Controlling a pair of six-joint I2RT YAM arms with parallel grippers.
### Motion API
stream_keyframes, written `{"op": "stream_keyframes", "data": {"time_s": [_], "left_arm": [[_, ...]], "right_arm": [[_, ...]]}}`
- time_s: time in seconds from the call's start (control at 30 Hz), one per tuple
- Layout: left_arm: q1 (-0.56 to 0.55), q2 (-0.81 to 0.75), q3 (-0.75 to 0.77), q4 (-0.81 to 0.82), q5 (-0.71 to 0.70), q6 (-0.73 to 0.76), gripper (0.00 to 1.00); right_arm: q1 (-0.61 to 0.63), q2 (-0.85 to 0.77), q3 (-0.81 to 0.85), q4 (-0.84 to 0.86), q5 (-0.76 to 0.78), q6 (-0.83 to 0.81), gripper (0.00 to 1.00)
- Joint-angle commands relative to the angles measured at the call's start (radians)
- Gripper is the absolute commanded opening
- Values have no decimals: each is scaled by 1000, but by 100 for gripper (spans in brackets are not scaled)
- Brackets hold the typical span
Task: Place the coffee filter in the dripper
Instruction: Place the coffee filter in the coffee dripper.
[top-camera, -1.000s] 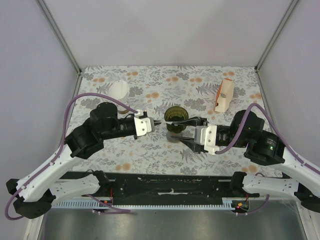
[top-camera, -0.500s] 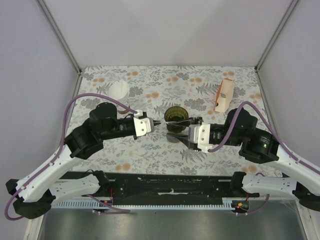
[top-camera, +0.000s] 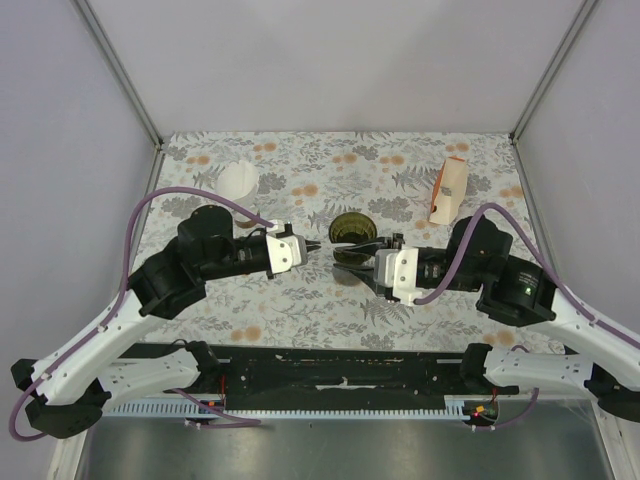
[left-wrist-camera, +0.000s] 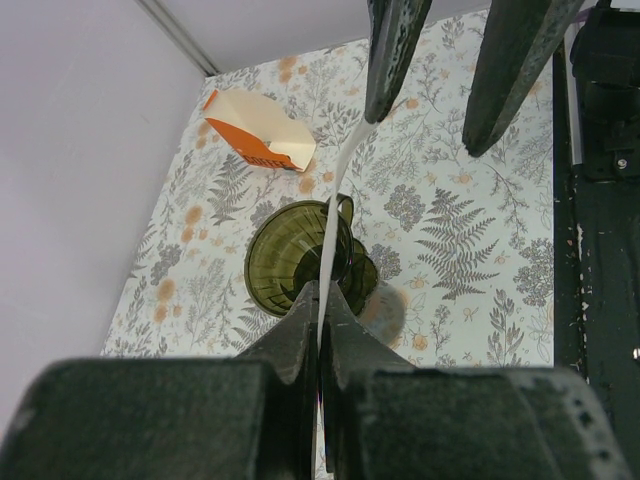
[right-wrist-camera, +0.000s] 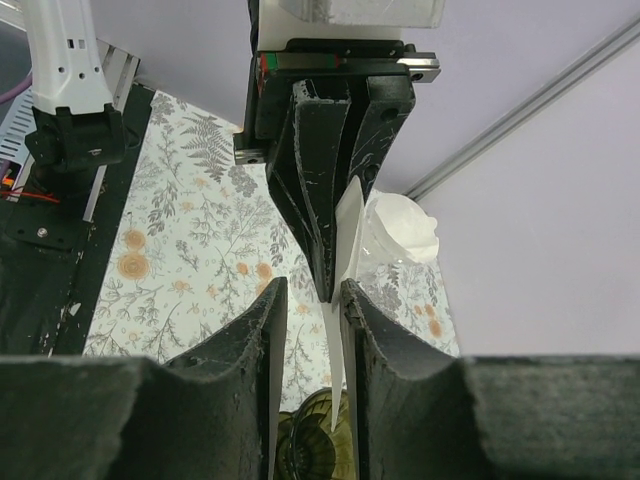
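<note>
The left jaws are fully closed on the coffee filter (right-wrist-camera: 347, 240), which they pinch at one edge. The filter is flattened and held on edge, clear of the desk (top-camera: 300, 300). It extends straight out from the left jaws towards the right jaws, which face them tip to tip. The right jaws are set narrow, with one finger (right-wrist-camera: 268, 350) on each side of the filter's free end. A gap is visible between the fingers, and the paper lies close against one inner face. The views do not show whether the paper touches that face. No clamping contact by the right jaws is visible. The dripper (top-camera: 350, 228) stands upright on the desk, mouth up. It is below the filter and just beyond the point where the two sets of jaws meet, on the side away from the arm bases. In the left wrist view the filter crosses above the rim on the dripper's handle side. The filter is above the dripper and not inside it. Farther back, beyond the right jaws and to their outer side, a peach and orange packet (top-camera: 447, 192) lies on the desk. Beyond the left jaws, near the far left corner, a white paper object (top-camera: 238, 180) rests on the desk, well apart from both sets of jaws.
</note>
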Motion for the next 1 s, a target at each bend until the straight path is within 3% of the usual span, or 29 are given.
{"op": "stream_keyframes", "data": {"time_s": [0.0, 0.27, 0.97], "left_arm": [[-5, -18, 0, 51, -13, 17, 2], [-5, -12, 3, 51, -7, 25, 2], [-6, -13, 5, 15, 12, 55, 2]], "right_arm": [[-1, 22, 22, 25, 29, -24, 33], [-1, 37, 24, 27, 57, -34, 33], [-2, 60, 67, 50, 121, -86, 43]]}}
